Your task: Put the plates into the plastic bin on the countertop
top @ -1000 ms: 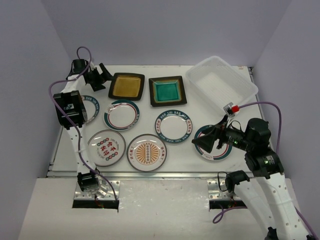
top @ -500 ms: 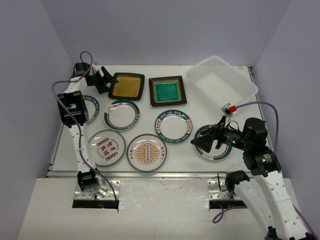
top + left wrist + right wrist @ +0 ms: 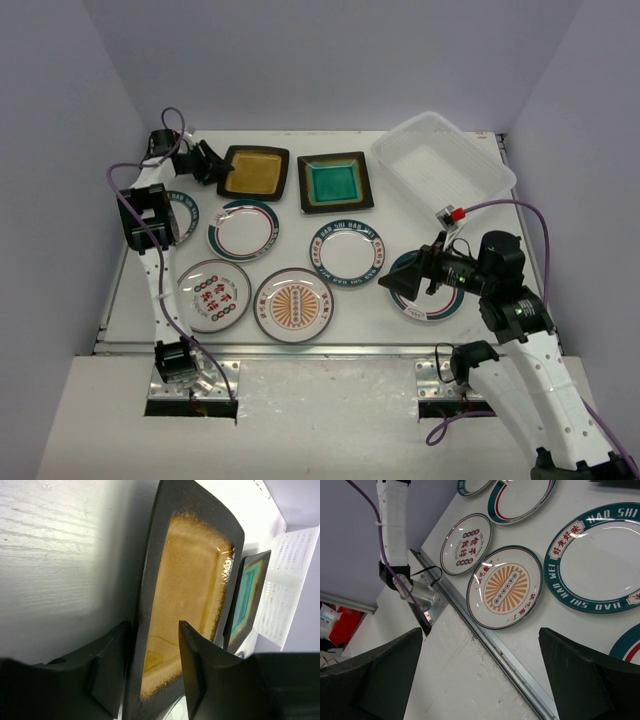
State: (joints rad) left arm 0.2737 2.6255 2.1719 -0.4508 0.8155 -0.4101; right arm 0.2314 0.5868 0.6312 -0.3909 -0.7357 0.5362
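My left gripper (image 3: 212,165) (image 3: 154,624) is at the left edge of the square amber plate (image 3: 253,172) (image 3: 190,570). Its jaws straddle the dark rim, half closed, with a gap still showing at the upper finger. The plate lies flat on the countertop (image 3: 295,238). The square teal plate (image 3: 336,183) (image 3: 247,595) sits beside it, and the plastic bin (image 3: 443,165) (image 3: 290,585) stands empty at the back right. My right gripper (image 3: 400,283) (image 3: 480,630) hangs open over a round plate (image 3: 435,300), holding nothing. The sunburst plate (image 3: 293,304) (image 3: 505,586) lies near the front.
Other round plates lie at the far left (image 3: 180,212), left of centre (image 3: 243,228), centre (image 3: 349,251) and front left (image 3: 213,294). The metal front edge (image 3: 485,640) runs below my right gripper. Walls close in on both sides.
My left gripper has slid right onto the amber plate's left rim and its jaws have narrowed around it. My right arm has shifted slightly left, still open.
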